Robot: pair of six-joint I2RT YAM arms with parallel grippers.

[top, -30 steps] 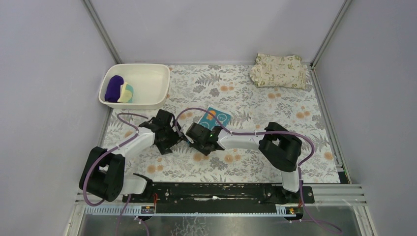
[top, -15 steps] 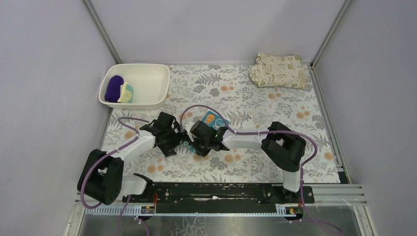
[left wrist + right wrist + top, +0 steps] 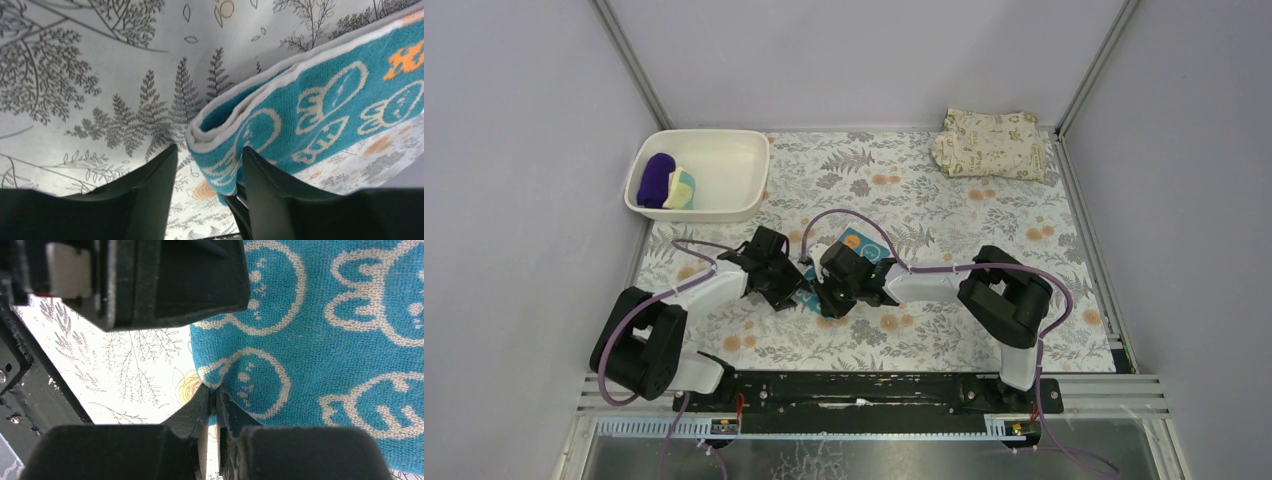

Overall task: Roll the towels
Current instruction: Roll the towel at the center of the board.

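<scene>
Mid-table, right hand (image 3: 212,393) pinches the teal towel (image 3: 325,340); left hand (image 3: 209,151), parted, has moved closer.

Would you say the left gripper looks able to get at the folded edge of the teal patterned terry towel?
Probably yes: the left gripper is open, and the teal towel has its folded edge between the fingers.

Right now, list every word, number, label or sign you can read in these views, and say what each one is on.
No readable text in any view.
The teal towel carries only white looping figures and orange marks, no letters.
The table cover and the beige cloth show only leaf and flower prints.
The white tub is plain.
</scene>
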